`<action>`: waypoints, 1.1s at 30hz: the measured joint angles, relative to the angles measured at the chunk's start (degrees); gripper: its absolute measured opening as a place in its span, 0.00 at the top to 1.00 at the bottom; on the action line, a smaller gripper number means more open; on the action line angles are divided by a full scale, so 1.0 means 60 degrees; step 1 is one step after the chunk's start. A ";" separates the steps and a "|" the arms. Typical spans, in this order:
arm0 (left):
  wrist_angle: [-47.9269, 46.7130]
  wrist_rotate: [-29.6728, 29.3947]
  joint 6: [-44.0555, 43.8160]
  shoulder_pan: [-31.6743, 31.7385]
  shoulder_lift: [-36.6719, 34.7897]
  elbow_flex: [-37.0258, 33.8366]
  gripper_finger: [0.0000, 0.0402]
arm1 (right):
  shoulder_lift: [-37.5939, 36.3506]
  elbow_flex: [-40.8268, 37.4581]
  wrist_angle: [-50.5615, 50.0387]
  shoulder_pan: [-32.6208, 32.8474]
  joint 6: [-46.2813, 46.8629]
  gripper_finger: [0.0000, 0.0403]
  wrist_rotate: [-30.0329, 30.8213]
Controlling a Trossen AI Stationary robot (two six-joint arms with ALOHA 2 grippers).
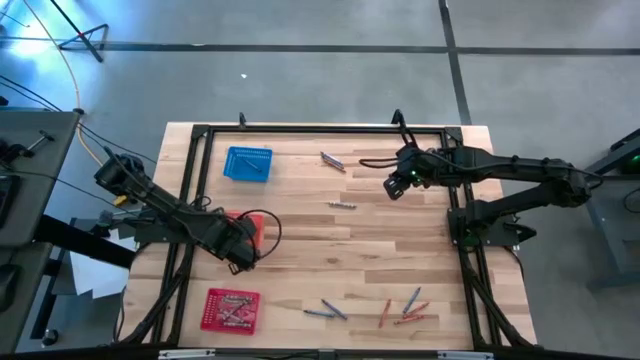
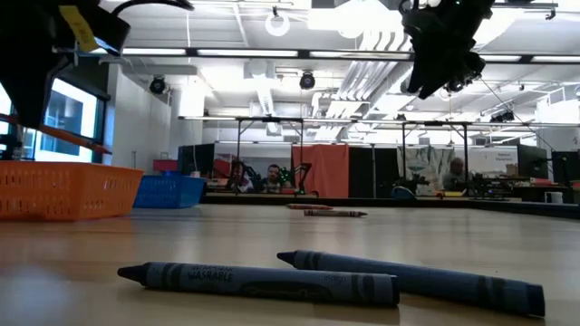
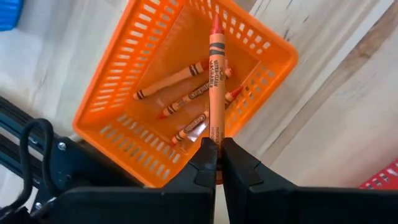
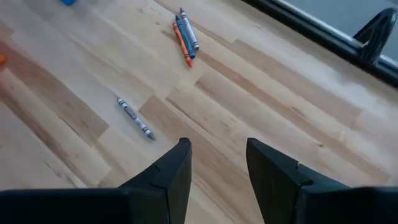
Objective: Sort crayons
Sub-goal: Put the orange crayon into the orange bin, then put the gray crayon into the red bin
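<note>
Left gripper point(image 3: 217, 158) over the orange basket point(image 3: 273, 59), fingers pinching an orange crayon point(image 3: 215, 74) by its end, four more inside, right gripper point(image 4: 217, 165) part open, holding nothing, above bare table point(image 4: 280, 106), grey crayon point(image 4: 135, 118) nearby

Grey floor point(image 1: 300, 80), ceiling lights point(image 2: 278, 20), orange partition point(image 2: 322, 172)

Orange basket point(image 1: 262, 228) largely hidden under left gripper point(image 1: 243, 258) in high view. Red basket point(image 3: 384, 177) cut by left wrist edge. Background people blurred in low view.
</note>
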 joint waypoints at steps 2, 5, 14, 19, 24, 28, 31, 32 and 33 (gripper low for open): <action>-0.0112 -0.0090 -0.0021 -0.0067 0.0000 0.0000 0.99 | -0.0001 0.0000 -0.0009 0.0000 0.0020 0.63 -0.0119; -0.0037 -0.0103 -0.0022 -0.0104 -0.0012 -0.0186 0.96 | -0.0001 0.0000 -0.0012 0.0000 0.0062 0.63 -0.0164; 0.0316 -0.0357 0.0117 -0.0012 -0.0907 -0.1145 0.86 | 0.0003 0.0000 0.0029 0.0000 0.0577 0.63 -0.0168; 0.0992 -0.0362 0.0317 0.0111 -0.1376 -0.1797 0.82 | 0.0001 0.0000 0.0069 0.0000 0.0813 0.63 -0.0168; 0.1138 -0.0568 0.0568 0.0109 -0.1461 -0.1843 0.81 | 0.0000 0.0000 0.0099 0.0000 0.0814 0.63 -0.0172; 0.1216 -0.1393 0.1561 0.0110 -0.1457 -0.1740 0.82 | -0.0001 0.0000 0.0112 0.0000 0.0708 0.63 -0.0172; 0.1136 -0.1917 0.2688 0.0313 -0.1457 -0.1391 0.82 | 0.0001 0.0000 0.0143 0.0000 0.0664 0.63 -0.0175; 0.1136 -0.2091 0.3071 0.0438 -0.1457 -0.1250 0.82 | 0.0002 0.0000 0.0150 0.0000 0.0665 0.63 -0.0191; 0.1140 -0.2254 0.3408 0.0581 -0.1457 -0.1093 0.82 | -0.0001 0.0000 0.0148 0.0000 0.0665 0.63 -0.0253</action>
